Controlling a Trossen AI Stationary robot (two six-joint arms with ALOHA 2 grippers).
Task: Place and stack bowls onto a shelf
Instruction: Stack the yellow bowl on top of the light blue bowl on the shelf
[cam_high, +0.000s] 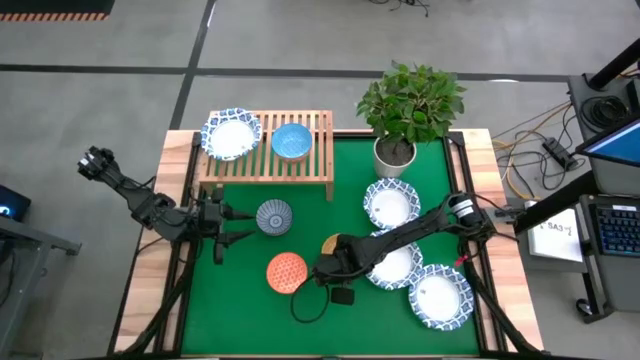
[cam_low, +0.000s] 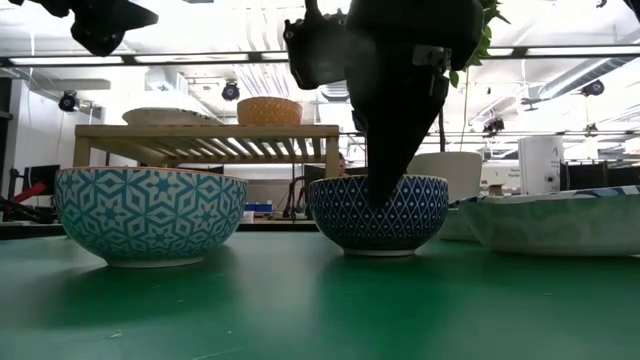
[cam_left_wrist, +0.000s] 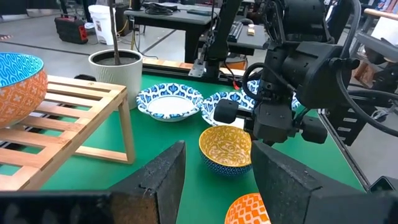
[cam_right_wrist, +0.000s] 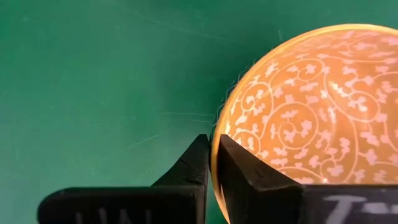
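Note:
The light-wood shelf (cam_high: 300, 165) carries a wide white bowl (cam_high: 232, 135) and the light blue bowl (cam_high: 291, 140). On the green mat stand the grey-blue bowl (cam_high: 274, 216), the red-orange bowl (cam_high: 287, 272) and the yellow-orange bowl (cam_high: 330, 242). Three wide white bowls (cam_high: 391, 204) (cam_high: 393, 263) (cam_high: 440, 296) lie to the right. My right gripper (cam_right_wrist: 212, 155) is shut on the yellow-orange bowl (cam_right_wrist: 311, 106). My left gripper (cam_high: 240, 226) is open, just left of the grey-blue bowl, touching nothing. My right gripper pinches the yellow-orange bowl's rim (cam_right_wrist: 216, 146) between its two fingers, one finger (cam_right_wrist: 249, 174) inside the bowl and the other outside. It comes from above, pointing down. The bowl (cam_low: 378, 212) stands upright with its base on the mat.
A potted plant (cam_high: 395, 155) stands at the far edge, right of the shelf. A black cable and small block (cam_high: 342, 296) on my right gripper are above the mat near the red-orange bowl. The shelf's near part is bare slats. The mat's near left corner is bare.

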